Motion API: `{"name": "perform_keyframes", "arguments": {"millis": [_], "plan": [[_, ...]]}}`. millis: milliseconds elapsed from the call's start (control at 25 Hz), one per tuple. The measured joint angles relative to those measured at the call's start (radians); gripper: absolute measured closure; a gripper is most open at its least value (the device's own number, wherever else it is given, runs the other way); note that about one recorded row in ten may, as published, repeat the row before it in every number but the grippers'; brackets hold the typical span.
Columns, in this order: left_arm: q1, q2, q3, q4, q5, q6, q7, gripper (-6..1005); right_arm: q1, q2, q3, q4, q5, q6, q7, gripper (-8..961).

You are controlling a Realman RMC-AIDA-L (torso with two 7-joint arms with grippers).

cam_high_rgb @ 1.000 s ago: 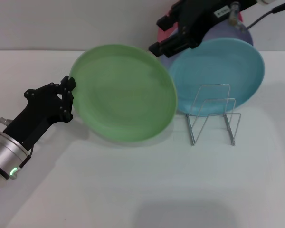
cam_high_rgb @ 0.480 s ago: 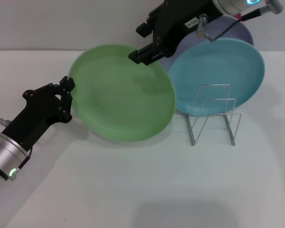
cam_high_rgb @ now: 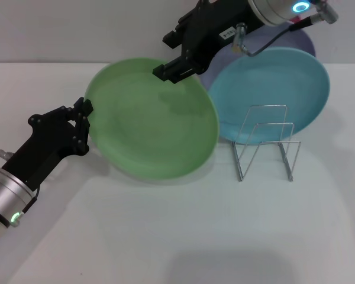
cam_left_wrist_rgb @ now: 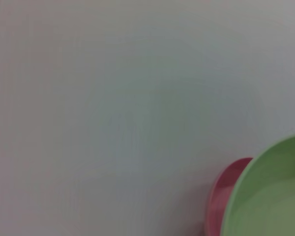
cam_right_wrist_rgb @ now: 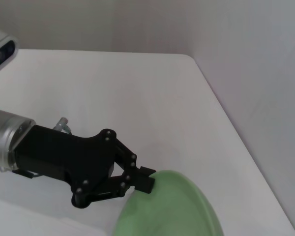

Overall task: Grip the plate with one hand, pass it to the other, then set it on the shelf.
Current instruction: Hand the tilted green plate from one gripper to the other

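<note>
1. The light-green plate (cam_high_rgb: 152, 116) is held tilted off the white desk (cam_high_rgb: 177, 236), toward the desk's far left of centre, with its face turned to the head camera.
2. The left end effector (cam_high_rgb: 84, 110) is clenched on the plate's left rim; the right wrist view shows its fingers (cam_right_wrist_rgb: 143, 178) pinching that edge.
3. The right end effector (cam_high_rgb: 176, 68) hovers at the plate's far upper rim, jaws parted and not yet closed on it.
4. Judged step: the hand-over. To do it well, seat the rim fully between the right jaws and close firmly before the left lets go.
5. The wire dish rack (cam_high_rgb: 265, 147) stands toward the desk's far right, with a sky-blue plate (cam_high_rgb: 272, 92) and a lavender plate (cam_high_rgb: 299, 41) behind it; keep clear of those when setting down.
</note>
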Motion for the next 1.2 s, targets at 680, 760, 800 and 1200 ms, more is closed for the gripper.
{"name": "perform_keyframes", "arguments": {"millis": [680,760,800,1200], "plan": [[0.004,0.0,0.002,0.0,0.0,0.005,0.0,970,-0.002,0.002,-0.084,0.03,-0.011,0.077,0.025,490],[0.005,0.0,0.002,0.0,0.0,0.005,0.0,970,-0.003,0.002,-0.086,0.031,-0.011,0.081,0.026,532],[0.005,0.0,0.002,0.0,0.0,0.005,0.0,970,-0.004,0.002,-0.088,0.031,-0.011,0.085,0.026,561],[0.008,0.0,0.003,0.0,0.0,0.006,0.0,970,-0.009,0.003,-0.134,0.032,-0.049,0.116,0.053,715]]}}
